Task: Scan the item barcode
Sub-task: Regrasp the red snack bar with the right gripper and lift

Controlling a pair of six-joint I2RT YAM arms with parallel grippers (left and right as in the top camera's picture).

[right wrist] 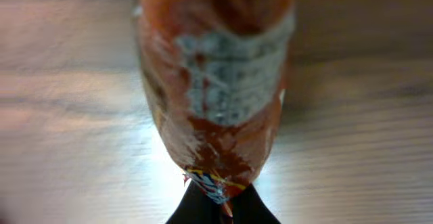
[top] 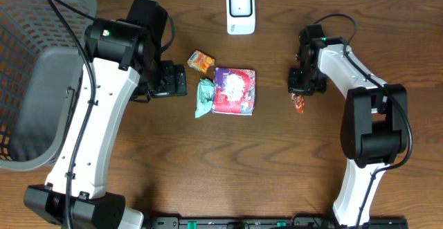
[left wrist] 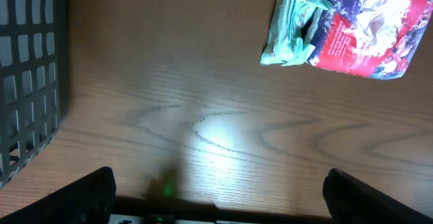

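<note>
While the left gripper (top: 178,81) hangs over bare wood with its fingers (left wrist: 74,197) spread wide and nothing between them, the action is on the right. The right gripper (right wrist: 216,207) is pinched tight on the end of a small red-orange packet (right wrist: 216,75). It fills the wrist camera: crinkled wrapper, pale printed panel (too blurred to read).

From overhead, the packet pokes out on the near side of that gripper, at the right of the wooden table (top: 277,173); whether it touches the wood I cannot tell. The white barcode scanner (top: 240,11) stands at the far edge, well apart from it.

Mid-table lie a red-and-blue bag (top: 235,90), a teal packet (top: 205,97) touching its left edge, and a small orange box (top: 201,61) just beyond them. A dark mesh basket (top: 14,63) sits at the far left.
</note>
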